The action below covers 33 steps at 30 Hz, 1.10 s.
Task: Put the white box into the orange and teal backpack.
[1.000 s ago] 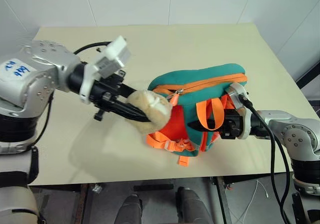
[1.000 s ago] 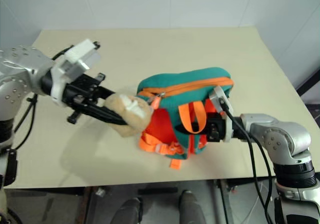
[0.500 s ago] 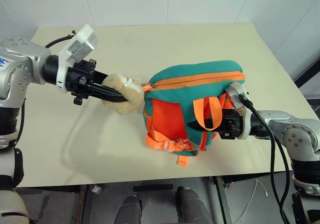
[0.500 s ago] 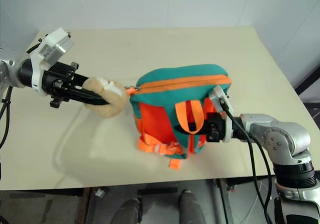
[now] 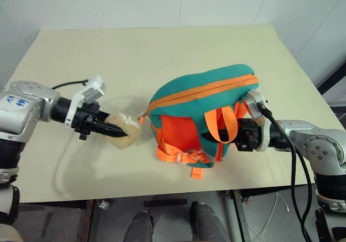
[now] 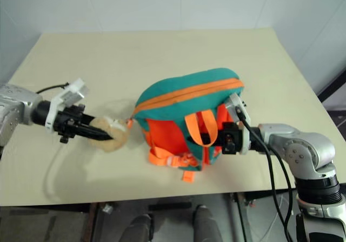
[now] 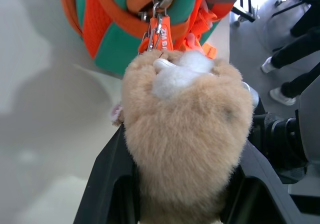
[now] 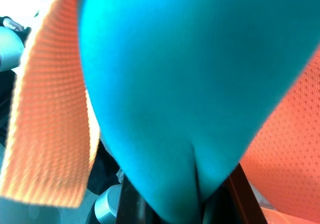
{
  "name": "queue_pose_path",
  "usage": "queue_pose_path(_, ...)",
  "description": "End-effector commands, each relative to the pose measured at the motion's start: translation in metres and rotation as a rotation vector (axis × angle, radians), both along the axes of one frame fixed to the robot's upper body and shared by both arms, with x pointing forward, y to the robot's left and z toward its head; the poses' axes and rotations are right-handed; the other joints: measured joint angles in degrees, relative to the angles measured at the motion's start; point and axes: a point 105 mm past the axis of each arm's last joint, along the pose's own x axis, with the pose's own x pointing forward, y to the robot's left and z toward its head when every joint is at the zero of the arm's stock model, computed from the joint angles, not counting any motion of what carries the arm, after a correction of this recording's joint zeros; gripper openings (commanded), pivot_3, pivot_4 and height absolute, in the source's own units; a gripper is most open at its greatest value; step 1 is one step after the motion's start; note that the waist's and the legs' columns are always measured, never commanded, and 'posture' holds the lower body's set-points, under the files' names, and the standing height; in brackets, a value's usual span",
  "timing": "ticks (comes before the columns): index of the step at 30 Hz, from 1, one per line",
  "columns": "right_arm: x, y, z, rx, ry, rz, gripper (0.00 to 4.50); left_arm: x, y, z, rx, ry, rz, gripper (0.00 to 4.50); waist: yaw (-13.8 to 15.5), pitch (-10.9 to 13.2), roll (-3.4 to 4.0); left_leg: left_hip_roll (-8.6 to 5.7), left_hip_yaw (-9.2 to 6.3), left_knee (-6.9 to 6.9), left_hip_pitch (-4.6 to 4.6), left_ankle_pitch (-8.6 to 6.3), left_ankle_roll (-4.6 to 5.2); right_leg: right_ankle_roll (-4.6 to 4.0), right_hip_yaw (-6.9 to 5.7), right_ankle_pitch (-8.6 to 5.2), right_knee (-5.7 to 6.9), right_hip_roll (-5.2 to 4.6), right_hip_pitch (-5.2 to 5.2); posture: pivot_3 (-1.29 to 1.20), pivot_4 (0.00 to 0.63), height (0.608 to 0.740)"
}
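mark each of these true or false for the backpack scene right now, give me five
1. The left pincer is shut on the plush charm. True.
2. The backpack zipper is wide open. False: the orange zipper line runs closed along the teal top.
3. The right pincer pinches teal backpack fabric. True.
4. The white box lies on the table beside the backpack. False: no box is seen there.
5. The charm hangs loose, untouched. False: it sits between the left pincer's fingers, clipped to the zipper pull.
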Motion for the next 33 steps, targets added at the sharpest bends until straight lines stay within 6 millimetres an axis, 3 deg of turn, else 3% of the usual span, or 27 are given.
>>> queue_pose_path(1, -0.003, 0.001, 0.001, 0.015, 0.002, 0.006, 0.1, 0.003, -0.001, -0.012, -0.013, 0.016, 0.057, 1.39, 0.0, 0.0, 0.0, 0.0, 0.0, 0.02, 0.0, 0.0, 0.0, 0.0, 0.0, 0.0, 0.02, 0.0, 0.0, 0.0, 0.15, 0.74)
queue_pose_path(4, -0.003, 0.002, 0.0, 0.017, 0.002, 0.005, 0.1, 0.0, -0.012, -0.014, -0.065, -0.006, 0.025, 1.39, -0.1, 0.0, 0.0, 0.0, 0.0, 0.01, 0.03, 0.0, 0.0, 0.0, 0.0, 0.0, 0.07, 0.0, 0.0, 0.0, 0.15, 0.74)
queue_pose_path(9, -0.004, 0.001, 0.0, 0.018, 0.004, 0.004, 0.1, 0.008, -0.016, 0.003, -0.123, -0.155, 0.016, 1.39, 0.1, 0.0, 0.0, 0.0, 0.0, 0.03, 0.04, 0.0, 0.0, -0.02, 0.0, -0.01, 0.07, -0.01, 0.0, 0.0, 0.15, 0.74)
queue_pose_path(10, -0.004, 0.001, 0.0, 0.017, 0.004, 0.004, 0.1, 0.01, -0.017, 0.01, -0.145, -0.204, 0.002, 2.1, 0.1, 0.0, 0.0, 0.0, 0.0, 0.03, 0.04, 0.0, -0.01, -0.02, 0.0, -0.01, 0.07, -0.01, 0.0, 0.0, 0.15, 0.74)
queue_pose_path(14, -0.003, 0.002, -0.001, 0.019, 0.004, 0.009, 0.1, 0.003, -0.008, 0.033, -0.208, -0.29, -0.031, 3.37, 0.1, 0.0, 0.0, 0.0, 0.01, 0.01, 0.04, 0.0, -0.01, -0.02, 0.0, -0.01, 0.06, -0.01, 0.0, 0.0, 0.15, 0.74)
queue_pose_path(17, -0.003, 0.002, -0.001, 0.021, 0.006, 0.012, 0.1, -0.008, 0.002, 0.032, -0.157, -0.29, -0.058, 4.35, -0.1, 0.0, 0.0, 0.0, 0.01, -0.02, 0.04, 0.0, -0.01, -0.02, 0.0, -0.01, 0.02, -0.01, -0.01, 0.0, 0.15, 0.74)
queue_pose_path(24, -0.003, 0.0, 0.002, 0.013, 0.0, 0.018, 0.1, -0.012, 0.03, 0.033, -0.069, -0.398, -0.026, 4.48, 0.1, 0.0, 0.01, 0.0, 0.03, -0.04, 0.04, 0.0, -0.01, -0.04, 0.0, -0.02, -0.02, -0.02, -0.01, 0.0, 0.15, 0.74)
queue_pose_path(28, -0.003, -0.003, 0.01, 0.029, -0.01, 0.019, 1.47, -0.013, 0.037, 0.044, -0.118, -0.494, 0.003, 4.5, 0.1, 0.0, 0.01, 0.01, 0.03, -0.04, 0.05, 0.0, 0.0, -0.04, 0.0, -0.02, -0.02, -0.02, -0.01, 0.0, 0.15, 0.74)
queue_pose_path(33, -0.003, -0.005, 0.01, -0.023, -0.066, 0.011, 3.24, -0.021, 0.035, 0.044, -0.2, -0.48, 0.019, 4.5, 0.1, 0.0, 0.03, 0.01, 0.03, -0.08, 0.04, -0.01, 0.01, -0.04, -0.01, -0.02, -0.04, -0.02, -0.01, 0.0, 0.15, 0.74)
